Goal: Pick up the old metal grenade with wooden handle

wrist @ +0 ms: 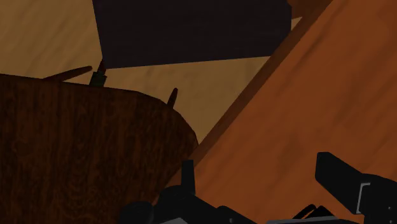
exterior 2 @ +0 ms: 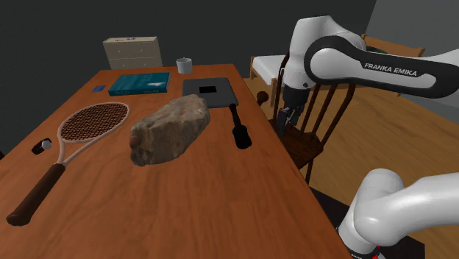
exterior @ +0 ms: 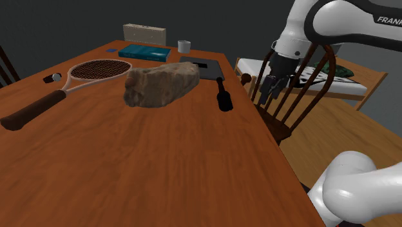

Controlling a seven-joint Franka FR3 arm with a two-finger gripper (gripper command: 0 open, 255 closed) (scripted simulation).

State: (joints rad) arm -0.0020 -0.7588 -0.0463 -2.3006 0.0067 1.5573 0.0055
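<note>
The grenade (exterior: pixel 223 95) (exterior 2: pixel 238 129) is a dark stick with a thicker black head, and it lies flat near the table edge beside the chair. The thin handle end points toward the black flat pad (exterior: pixel 205 66). My black gripper (exterior: pixel 270 87) (exterior 2: pixel 285 118) hangs off the table, above the wooden chair seat, to the shoulder view's right of the grenade and apart from it. In the wrist view the gripper (wrist: pixel 264 184) has its fingers (wrist: pixel 343 179) standing wide apart with nothing between them; below it are the chair seat (wrist: pixel 76 146) and the table edge (wrist: pixel 305 95).
A large brown rock (exterior: pixel 161 84) sits mid-table next to the grenade. A racket (exterior: pixel 71 80), a teal book (exterior: pixel 145 51), a mug (exterior: pixel 184 46) and a white box (exterior: pixel 145 31) lie farther back. The spindle-back chair (exterior: pixel 293 97) stands against the table's side.
</note>
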